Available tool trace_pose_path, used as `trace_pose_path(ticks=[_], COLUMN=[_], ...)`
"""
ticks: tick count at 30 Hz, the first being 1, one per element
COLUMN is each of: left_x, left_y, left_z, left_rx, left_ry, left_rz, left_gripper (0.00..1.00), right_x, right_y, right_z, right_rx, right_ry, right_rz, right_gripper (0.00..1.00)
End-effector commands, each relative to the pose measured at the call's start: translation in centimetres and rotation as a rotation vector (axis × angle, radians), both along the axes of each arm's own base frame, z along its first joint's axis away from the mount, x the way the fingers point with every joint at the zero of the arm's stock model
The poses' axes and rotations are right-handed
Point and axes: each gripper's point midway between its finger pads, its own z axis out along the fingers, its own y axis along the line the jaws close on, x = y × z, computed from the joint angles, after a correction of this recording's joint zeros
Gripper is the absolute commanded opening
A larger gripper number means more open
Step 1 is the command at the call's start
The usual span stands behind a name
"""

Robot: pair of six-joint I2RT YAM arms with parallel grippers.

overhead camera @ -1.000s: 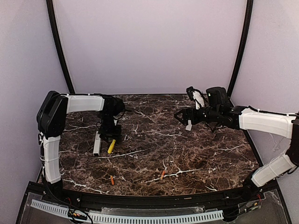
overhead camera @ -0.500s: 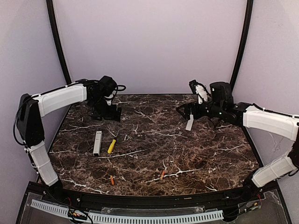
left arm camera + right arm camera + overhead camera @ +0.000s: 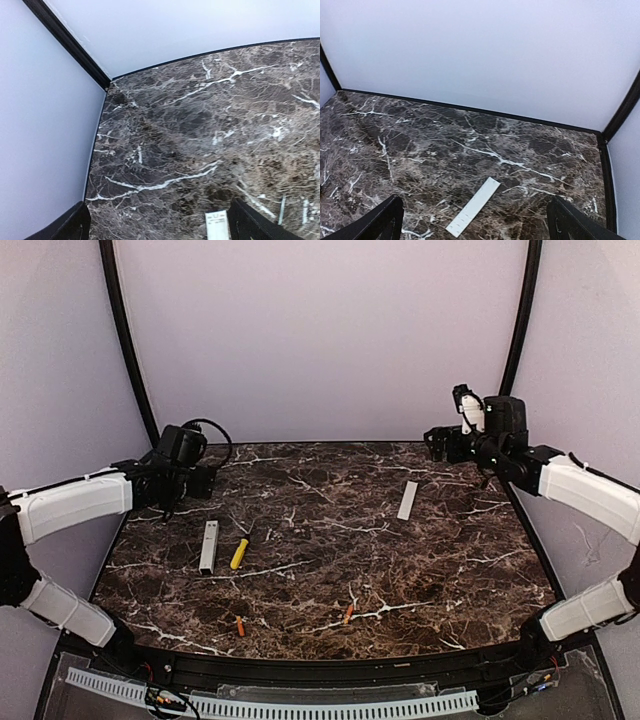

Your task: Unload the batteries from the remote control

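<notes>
The remote control (image 3: 208,546), a slim white bar, lies on the left of the marble table; its end shows low in the left wrist view (image 3: 217,226). Two small orange batteries (image 3: 240,626) (image 3: 348,613) lie apart near the front edge. My left gripper (image 3: 200,480) (image 3: 160,231) hovers open at the back left, away from the remote, with nothing between its fingers. My right gripper (image 3: 437,445) (image 3: 477,227) is open and empty at the back right.
A flat white cover strip (image 3: 408,499) (image 3: 474,206) lies on the table in front of the right gripper. A yellow-handled tool (image 3: 239,554) rests just right of the remote. Purple walls and black corner posts (image 3: 128,340) close in the table.
My left gripper opened, lifted off the remote and swung to the back left. My right gripper withdrew to the back right corner, and the cover strip now lies alone on the table.
</notes>
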Motion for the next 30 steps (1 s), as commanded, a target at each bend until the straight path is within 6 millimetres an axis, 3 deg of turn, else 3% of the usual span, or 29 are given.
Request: trace_pose_path(ticks=[1, 7, 15, 16, 23, 30], left_x=[0.9, 0.0, -0.6, -0.8, -0.2, -0.8], left_y=[4.2, 8.7, 10.9, 10.9, 10.8, 10.3], left_z=[2.5, -0.5, -3.7, -4.5, -5.7, -5.8], left_rx=[0.119, 0.101, 0.123, 0.124, 0.104, 0.023], left_ry=[-0.273, -0.313, -0.337, -0.326, -0.350, -0.394], left_rz=[0.118, 0.163, 0.175, 0.163, 0.090, 0.049], left_gripper=[0.95, 0.92, 0.95, 0.95, 0.94, 0.93], right_x=[1.4, 1.8, 1.3, 1.4, 1.2, -0.6], right_y=[-3.4, -6.9, -9.3, -9.6, -11.9, -14.0], right_z=[0.4, -2.0, -4.0, -4.2, -6.1, -7.0], right_rx=[0.019, 0.031, 0.038, 0.038, -0.014, -0.031], right_ry=[0.009, 0.047, 0.017, 0.018, -0.005, -0.139], right_rz=[-0.094, -0.171, -0.191, -0.200, -0.290, -0.364], right_gripper=[0.99, 0.99, 0.99, 0.99, 0.99, 0.99])
